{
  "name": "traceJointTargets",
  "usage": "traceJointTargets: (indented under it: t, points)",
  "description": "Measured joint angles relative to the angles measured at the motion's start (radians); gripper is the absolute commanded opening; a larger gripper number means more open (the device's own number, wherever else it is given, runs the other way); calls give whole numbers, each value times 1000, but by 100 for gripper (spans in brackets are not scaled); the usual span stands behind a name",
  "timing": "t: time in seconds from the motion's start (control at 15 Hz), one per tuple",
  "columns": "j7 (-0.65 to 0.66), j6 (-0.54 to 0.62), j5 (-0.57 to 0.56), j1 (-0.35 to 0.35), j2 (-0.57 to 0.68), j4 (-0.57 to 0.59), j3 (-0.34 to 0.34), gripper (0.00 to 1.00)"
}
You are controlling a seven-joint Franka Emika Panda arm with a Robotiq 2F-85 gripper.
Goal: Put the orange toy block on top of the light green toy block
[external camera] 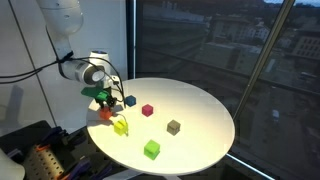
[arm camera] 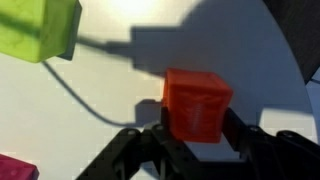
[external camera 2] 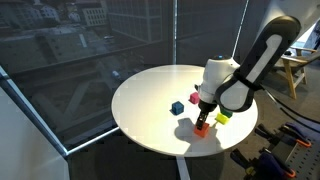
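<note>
In the wrist view the gripper (arm camera: 198,122) is clenched on the orange toy block (arm camera: 197,100). Its two dark fingers (arm camera: 240,130) press against opposite sides of the cube, which sits squarely between them with its top face lit. The grasp looks made, so I judge the step in hand to be the carry. Whether the block has left the desk (arm camera: 100,110) I cannot tell; in an exterior view it sits very low, at or just above the surface (external camera 2: 202,128). A little beyond it, in the upper left corner of the wrist view, lies the light green toy block (arm camera: 38,28) (external camera: 121,126), apart from the orange one with bare desk between them. In both exterior views it rests just beside the gripper (external camera 2: 222,117), upright and with nothing on top. The next move would call for a lift high enough for the orange cube's underside to pass above the lime cube's top. After that comes a short sideways shift until the two are square over each other, a gentle descent, and only then a release. A low or skewed approach would likely nudge the light cube aside. Farther across the desk, well apart from the pair, stand a magenta cube (external camera: 147,110), a blue cube (external camera: 130,101), an olive cube (external camera: 173,127) and a bright green cube (external camera: 151,149). The bright green cube is more saturated than the target, and none of these four lies in the short path between the pair.
</note>
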Motion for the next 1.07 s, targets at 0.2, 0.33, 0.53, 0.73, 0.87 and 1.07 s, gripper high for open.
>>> traceJointTargets:
  t: [0.2, 0.33, 0.53, 0.73, 0.87, 1.07]
  points:
    - [0, -46, 0, 0, -4, 11, -1, 30]
    - [0, -76, 0, 0, -8, 15, -2, 30]
    - [0, -112, 0, 1, -18, 18, -5, 30]
    - [0, -133, 0, 1, -33, 18, -6, 30]
    - [0, -143, 0, 1, -45, 19, -7, 30]
    - [0, -151, 0, 1, -62, 19, -8, 30]
